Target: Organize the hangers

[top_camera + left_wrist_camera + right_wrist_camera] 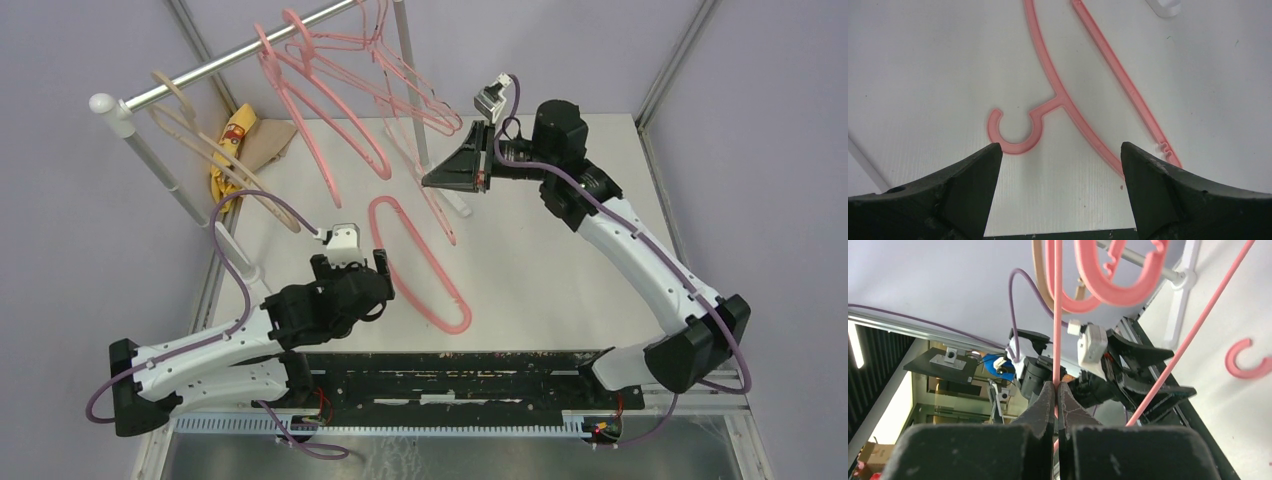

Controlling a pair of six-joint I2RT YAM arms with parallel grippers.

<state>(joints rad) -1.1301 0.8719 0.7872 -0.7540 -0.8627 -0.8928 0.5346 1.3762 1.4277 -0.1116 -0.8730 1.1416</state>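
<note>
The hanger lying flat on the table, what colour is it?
Pink hanger, clearest in left wrist view.

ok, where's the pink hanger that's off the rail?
The pink hanger lies flat on the table, mid top view, just ahead of the open left tool, hook toward it.

A thick pink plastic hanger [1062,101] lies flat on the worktop, its open hook pointing toward the left gripper, well apart from the rest. Other thick pink hangers [1128,300] hang tilted by their hooks from the rail, with a beige hanger [1037,260] beside them. A thin pink hanger [1057,315] hangs upright, its bar pinched in the right gripper [1056,385].
</note>
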